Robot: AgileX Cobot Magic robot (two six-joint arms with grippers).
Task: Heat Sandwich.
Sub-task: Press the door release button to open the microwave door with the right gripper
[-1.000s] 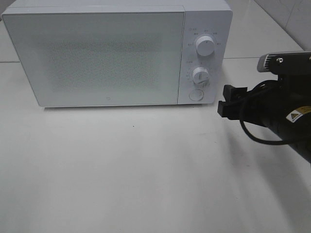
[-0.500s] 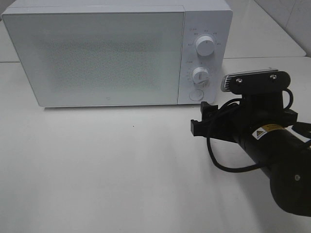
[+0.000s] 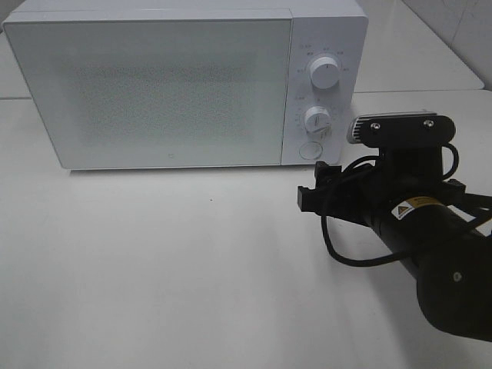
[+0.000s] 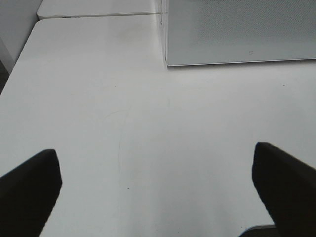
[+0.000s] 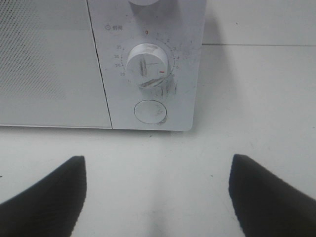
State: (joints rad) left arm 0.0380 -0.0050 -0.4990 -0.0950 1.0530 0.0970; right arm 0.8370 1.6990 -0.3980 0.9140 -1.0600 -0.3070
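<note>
Toward the right edge of the tabletop (image 3: 154, 277), the right claw (image 3: 310, 186) faces the round button (image 5: 150, 111) of the shut microwave (image 3: 154, 84), fingers apart, empty; the left claw (image 4: 155, 150) gapes wide above the tabletop, empty.

The white microwave (image 3: 184, 84) stands upright, its speckled door (image 3: 146, 96) shut, two dials (image 3: 324, 74) beside the door.

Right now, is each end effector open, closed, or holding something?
Left end effector: open, holding nothing.
Right end effector: open, holding nothing, facing the microwave.
</note>
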